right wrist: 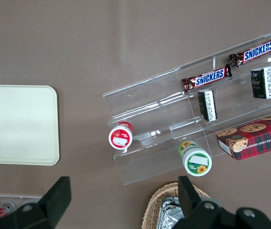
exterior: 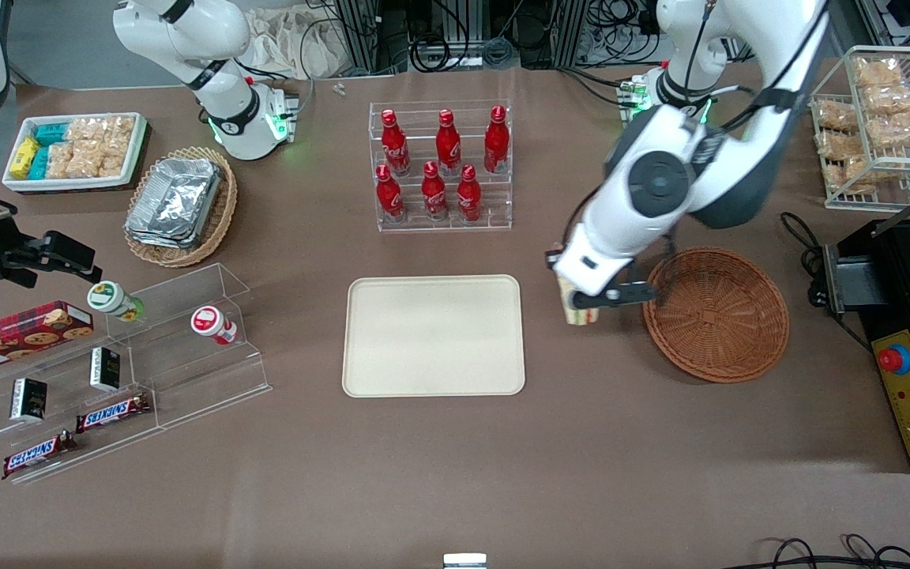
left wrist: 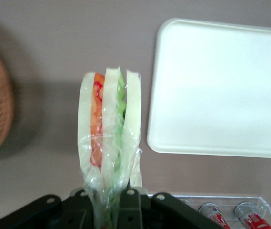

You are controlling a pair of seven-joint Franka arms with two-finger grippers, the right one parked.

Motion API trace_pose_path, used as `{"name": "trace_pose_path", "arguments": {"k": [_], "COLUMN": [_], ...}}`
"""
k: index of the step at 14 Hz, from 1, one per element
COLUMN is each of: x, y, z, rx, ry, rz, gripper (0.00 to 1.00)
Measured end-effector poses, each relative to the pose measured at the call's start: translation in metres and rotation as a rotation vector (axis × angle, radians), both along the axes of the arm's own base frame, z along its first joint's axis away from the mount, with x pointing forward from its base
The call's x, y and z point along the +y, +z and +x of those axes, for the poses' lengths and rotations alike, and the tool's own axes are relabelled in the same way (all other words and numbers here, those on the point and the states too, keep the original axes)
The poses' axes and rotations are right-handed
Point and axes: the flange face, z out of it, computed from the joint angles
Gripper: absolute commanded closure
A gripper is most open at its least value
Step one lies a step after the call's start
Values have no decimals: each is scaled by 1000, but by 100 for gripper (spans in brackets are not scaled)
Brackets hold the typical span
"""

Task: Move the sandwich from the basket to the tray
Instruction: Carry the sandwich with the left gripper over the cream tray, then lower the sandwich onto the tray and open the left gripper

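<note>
Nearest the front camera, two Snickers bars (exterior: 76, 431) lay on an acrylic stand by the desk's near edge at the parked arm's end. Farther in, saw the cream tray (exterior: 434, 336) flat mid-desk. Between it and the wicker basket (exterior: 717, 313), held above bare desk: wrapped sandwich (left wrist: 109, 129), pinched upright in the closed claw (exterior: 586, 304).
</note>
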Motion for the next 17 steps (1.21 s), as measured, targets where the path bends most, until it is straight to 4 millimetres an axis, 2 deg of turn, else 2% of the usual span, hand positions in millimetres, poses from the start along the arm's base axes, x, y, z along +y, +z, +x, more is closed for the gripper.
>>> {"name": "trace_pose_path", "arguments": {"k": [3,7,8,9,10,11,17], "x": [-49,-76,-79,-83,-87,-90,-92], "y": [-57,-132,-148,-162,-173,-177,-166], "z": [-1,6,7,6,4,4,14], "rx": [-18,-64,-65,-65,-69,-76,-99], "ry": [-117,-156,-145,-133,-125,-116,-87], "rz": [14,-14,-32,-42,-39,-36,-36], "gripper": [100,100,95,68,11,0,0]}}
